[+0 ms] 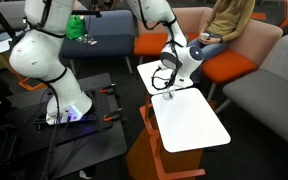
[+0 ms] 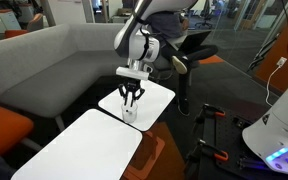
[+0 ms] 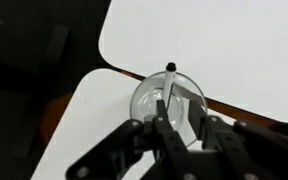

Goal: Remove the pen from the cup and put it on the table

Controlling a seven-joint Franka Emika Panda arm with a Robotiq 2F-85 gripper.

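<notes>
Narrowed but not shut, the jaws of my gripper (image 3: 176, 124) hang just above the cup (image 3: 170, 98). A gap shows between my two fingers (image 3: 132, 140), and nothing is pinched in it.

Left of the cup, in my wrist view, lies dark floor, then the white table (image 3: 89, 120) with its rounded corner. The cup stands at that table's edge, right beside a narrow gap where an orange-brown strip shows. Right of the cup, past that gap, spreads a second white tabletop (image 3: 214, 40).

In an exterior view, a bulky white machine (image 1: 39, 55) stands on a black table well left of the cup. An orange and grey sofa (image 1: 239, 65) runs behind and to the right of the cup, and a seated person (image 1: 229, 22) is on it, well apart from the cup. In an exterior view the sofa's grey back (image 2: 44, 60) curves along to the left of the cup, with dark floor to the cup's right.

The pen (image 3: 170, 70) stands inside the cup, its black top leaning at the rim farthest from me. Its shaft slants down behind the clear wall toward my fingers. That top sits beyond my fingertips, about on the line midway between them, and neither finger touches it. In both exterior views my fingers point down at a tilt over the cup's mouth, and the pen is too thin to make out there.
</notes>
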